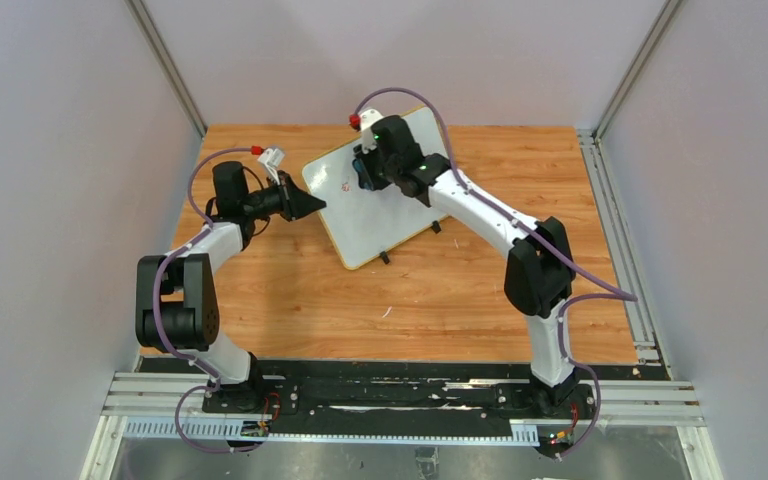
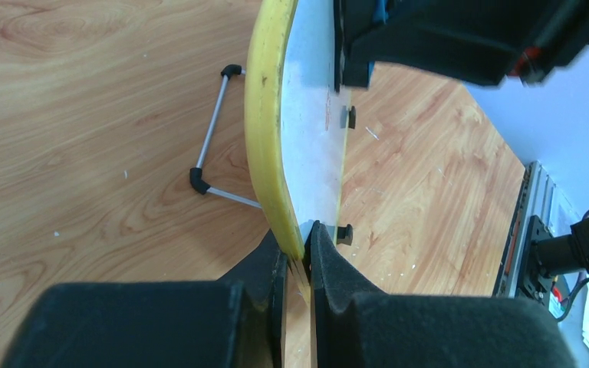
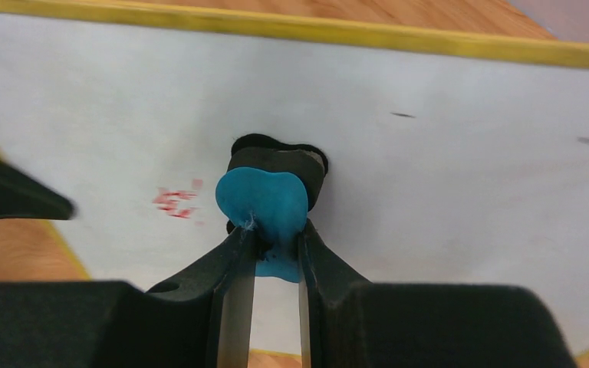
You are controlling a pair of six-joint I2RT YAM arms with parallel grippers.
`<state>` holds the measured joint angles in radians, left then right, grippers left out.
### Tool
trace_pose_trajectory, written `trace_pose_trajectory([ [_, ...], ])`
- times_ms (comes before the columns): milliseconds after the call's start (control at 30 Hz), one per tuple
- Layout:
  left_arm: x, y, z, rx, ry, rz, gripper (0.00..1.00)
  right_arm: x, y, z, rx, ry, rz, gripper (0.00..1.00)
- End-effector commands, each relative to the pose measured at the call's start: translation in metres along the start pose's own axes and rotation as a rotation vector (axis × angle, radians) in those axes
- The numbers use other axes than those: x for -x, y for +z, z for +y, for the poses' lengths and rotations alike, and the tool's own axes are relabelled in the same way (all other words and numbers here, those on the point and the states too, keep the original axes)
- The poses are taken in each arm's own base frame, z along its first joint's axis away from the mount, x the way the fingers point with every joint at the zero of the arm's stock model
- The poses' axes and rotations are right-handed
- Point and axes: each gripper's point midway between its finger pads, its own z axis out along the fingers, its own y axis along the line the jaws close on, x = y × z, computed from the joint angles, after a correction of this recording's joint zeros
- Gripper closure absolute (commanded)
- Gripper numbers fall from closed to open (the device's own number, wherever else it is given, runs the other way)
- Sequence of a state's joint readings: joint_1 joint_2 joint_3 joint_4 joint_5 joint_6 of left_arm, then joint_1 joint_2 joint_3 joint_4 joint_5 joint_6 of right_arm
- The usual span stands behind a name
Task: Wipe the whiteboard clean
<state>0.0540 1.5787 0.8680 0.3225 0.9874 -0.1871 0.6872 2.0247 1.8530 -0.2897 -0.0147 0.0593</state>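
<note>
The left gripper pinched the smooth whiteboard's yellow left rim; the right gripper pressed its clamped, rounded blue eraser onto the face.

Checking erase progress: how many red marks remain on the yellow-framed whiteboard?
1: a smudged red mark just left of the blue eraser in the right gripper; others may hide beneath it.

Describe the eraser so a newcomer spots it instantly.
Find the whiteboard on the wooden table. On its white face, the right hand pinches a small eraser. It is the only blue thing there, with a black pad beneath, next to a red smudge.
</note>
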Motion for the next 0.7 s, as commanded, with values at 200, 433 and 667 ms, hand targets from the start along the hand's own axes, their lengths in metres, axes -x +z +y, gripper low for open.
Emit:
trace_pose_trajectory([
  [200, -0.018, -0.001, 0.028, 0.105, 0.112, 0.039, 1.0, -0.015, 0.023, 0.113, 0.224, -0.028, 0.018, 1.0],
  [433, -0.019, 0.0, 0.027, 0.101, 0.108, 0.041, 1.0, -0.024, 0.025, 0.078, 0.148, -0.029, 0.041, 0.99],
  [667, -0.017, -0.002, 0.024, 0.098, 0.119, 0.036, 1.0, -0.021, 0.006, 0.008, 0.044, 0.024, 0.029, 1.0],
])
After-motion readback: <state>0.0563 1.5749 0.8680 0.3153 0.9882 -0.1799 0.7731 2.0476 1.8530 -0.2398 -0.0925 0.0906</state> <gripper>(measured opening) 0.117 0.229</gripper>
